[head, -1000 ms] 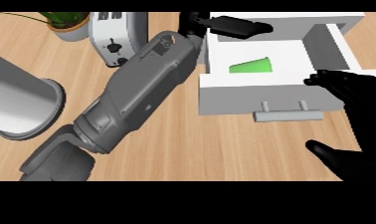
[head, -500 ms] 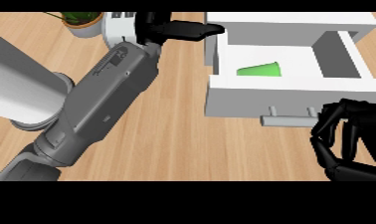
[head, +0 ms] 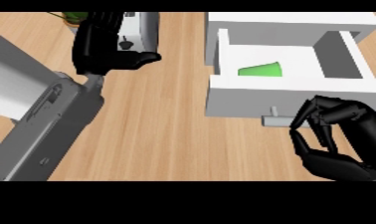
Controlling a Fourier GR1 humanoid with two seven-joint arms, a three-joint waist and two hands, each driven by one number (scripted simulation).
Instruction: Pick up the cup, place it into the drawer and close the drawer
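Note:
The green cup (head: 261,69) lies on its side inside the open white drawer (head: 242,97) at the upper right. The drawer's grey handle (head: 274,121) sticks out from its front panel. My right hand (head: 332,141) sits at the lower right, just right of the handle, with its fingers curled and nothing in them. My left hand (head: 105,46) is raised at the upper left, over the counter and well away from the drawer. Its fingers are relaxed and it holds nothing.
A silver toaster (head: 140,30) stands at the back behind my left hand, with a green plant (head: 74,17) in the far left corner. A large grey object (head: 18,83) fills the left edge. Bare wooden counter (head: 158,123) lies between the arms.
My left hand has drawn back from the drawer to the upper left. The right hand has curled its fingers close to the drawer's handle. The cup stays in the drawer.

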